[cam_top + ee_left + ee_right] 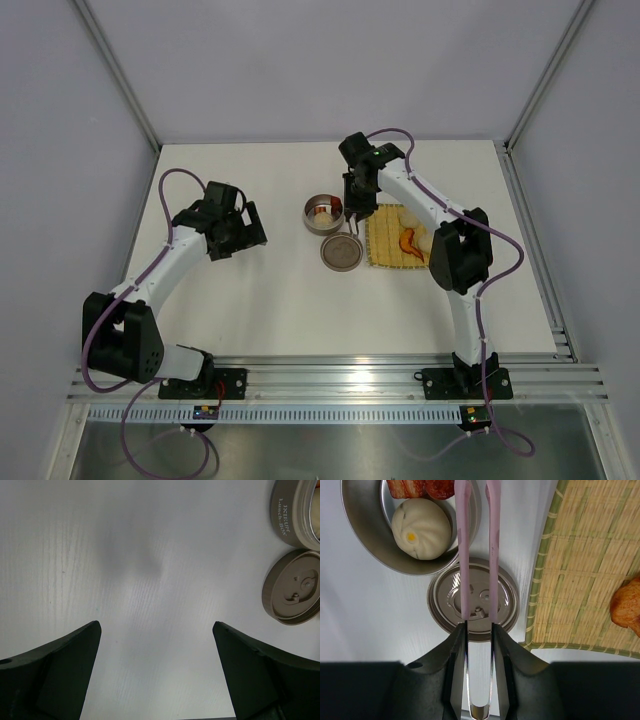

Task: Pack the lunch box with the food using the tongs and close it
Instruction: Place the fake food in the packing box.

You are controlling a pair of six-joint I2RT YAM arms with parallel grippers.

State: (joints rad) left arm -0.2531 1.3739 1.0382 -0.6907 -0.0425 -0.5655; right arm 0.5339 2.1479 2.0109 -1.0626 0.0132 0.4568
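My right gripper (479, 625) is shut on the tongs (461, 555). Their two pale pink arms run nearly parallel over the upturned lid (445, 605), and the tips leave the top of the right wrist view above the lunch box (365, 540). The round silver box holds a cream bun (421, 528) and red-brown pieces (410, 487). An orange piece (626, 607) lies on the woven mat (580, 570). From above, the right gripper (352, 205) hangs beside the lunch box (322, 214). My left gripper (156, 630) is open over bare table, left of the box (292, 512) and lid (295, 587).
The yellow mat (400, 243) lies right of the lid (341, 252) with an orange piece (409, 242) and a cream ball (410, 215) on it. The left arm (245, 228) sits left of the box. Grey walls enclose the table, and a metal rail runs along its right edge.
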